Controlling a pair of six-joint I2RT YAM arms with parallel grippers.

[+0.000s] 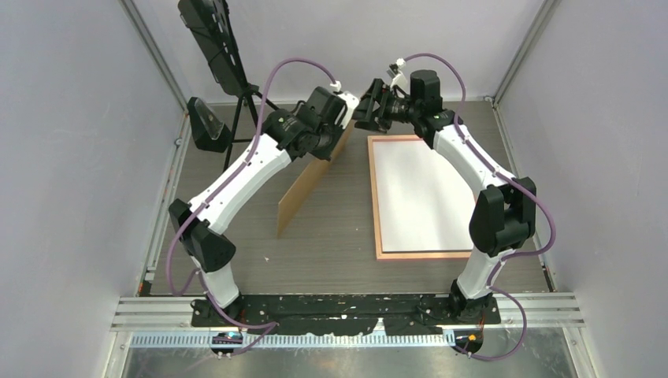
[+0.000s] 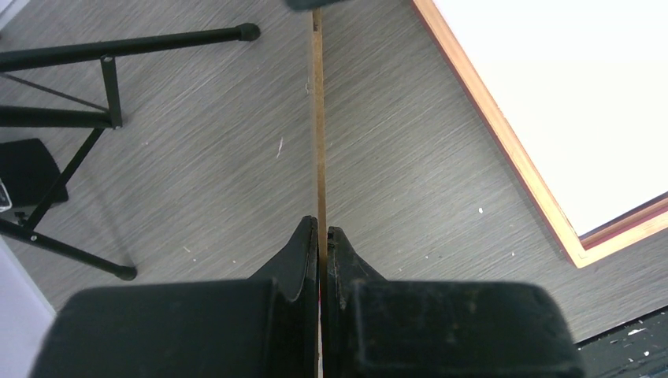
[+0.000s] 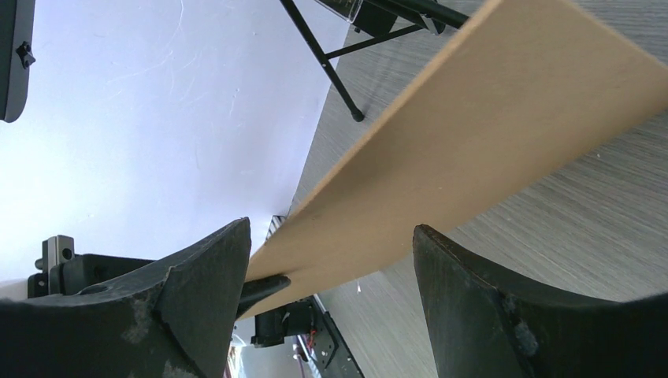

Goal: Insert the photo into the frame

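A black tripod (image 1: 236, 102) was seen standing on the grey table (image 1: 331, 244), well to the left of the left gripper (image 2: 321, 236), whose fingers were clamped tight on the top edge of a plain brown backing board (image 1: 311, 185). The board was held on its edge, nearly upright. From those fingers it ran forward as a thin line in the left wrist view, while in the overhead view its far end was raised in the grip and its near end dropped toward the tabletop. Whether that low end was touching the wood could not be told. Just to the right of the clamped fingers, the right gripper (image 1: 370, 106) was pointed toward the board with its fingers spread wide and nothing grasped. In the right wrist view the board's broad tan face was seen across the gap between them, and contact could not be made out. The salmon-pink frame (image 1: 376, 197) was laid flat on the table below and to the right of both pairs of fingers, apart from the board. The photo (image 1: 417, 193) was set inside its rails, white back up, with the printed side hidden.
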